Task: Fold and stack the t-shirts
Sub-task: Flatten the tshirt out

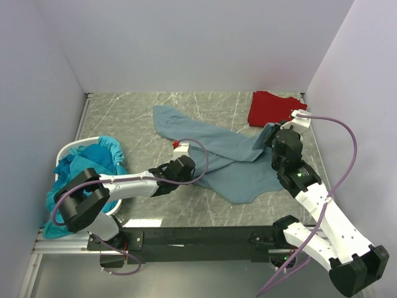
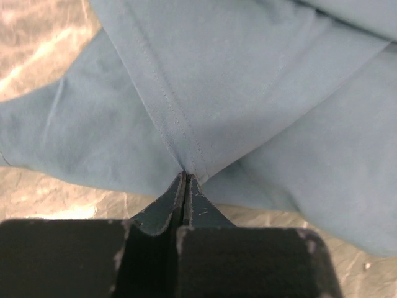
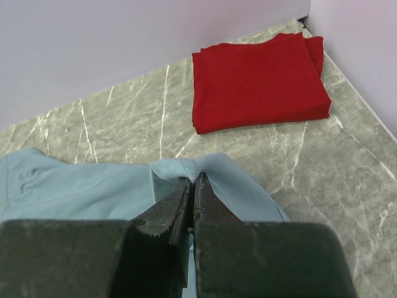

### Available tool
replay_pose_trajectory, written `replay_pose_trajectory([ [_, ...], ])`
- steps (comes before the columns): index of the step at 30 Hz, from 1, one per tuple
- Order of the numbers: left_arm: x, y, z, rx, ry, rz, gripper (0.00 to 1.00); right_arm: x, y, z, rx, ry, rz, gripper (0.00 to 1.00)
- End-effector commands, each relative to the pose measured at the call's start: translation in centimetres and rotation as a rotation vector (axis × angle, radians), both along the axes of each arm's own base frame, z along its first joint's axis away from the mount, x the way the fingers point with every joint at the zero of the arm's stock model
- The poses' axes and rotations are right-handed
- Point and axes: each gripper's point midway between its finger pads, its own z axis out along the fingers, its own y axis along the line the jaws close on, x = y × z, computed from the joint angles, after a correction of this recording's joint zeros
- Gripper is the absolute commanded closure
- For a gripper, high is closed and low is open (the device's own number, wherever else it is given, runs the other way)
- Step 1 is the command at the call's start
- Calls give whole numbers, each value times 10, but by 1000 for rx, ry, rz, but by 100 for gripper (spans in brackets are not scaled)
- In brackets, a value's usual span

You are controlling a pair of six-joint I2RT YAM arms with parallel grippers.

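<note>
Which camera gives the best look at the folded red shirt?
Right wrist: the red shirt fills the upper frame, whole and folded. The top view shows it small in the far right corner; the left wrist shows none of it.

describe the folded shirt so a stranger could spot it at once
Start at the marbled table and go to its far right corner. The red t-shirt lies there, the only one folded flat, unlike the rumpled grey-blue t-shirt spread mid-table.
</note>
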Motion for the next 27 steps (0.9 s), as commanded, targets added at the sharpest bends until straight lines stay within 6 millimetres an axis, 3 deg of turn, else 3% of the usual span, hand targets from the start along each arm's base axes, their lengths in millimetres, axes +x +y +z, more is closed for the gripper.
replay_pose_trajectory([
  [1,-10,1,-10,-3,36,-5,100,2,0,8,35,-45,-5,100],
  [4,-12,-9,-10,-37,37,-31,98,4,2,7,36,-42,1,100],
  [8,-12,-15,-6,-66,30,-47,82,5,3,6,33,-34,2,100],
  [9,-11,-15,-6,-66,29,-45,74,5,3,5,31,-32,4,100],
  [14,-9,-12,-13,-27,42,-22,57,3,2,6,30,-35,1,100],
  [27,-2,-20,-5,-51,8,-25,58,3,2,5,27,-30,0,100],
])
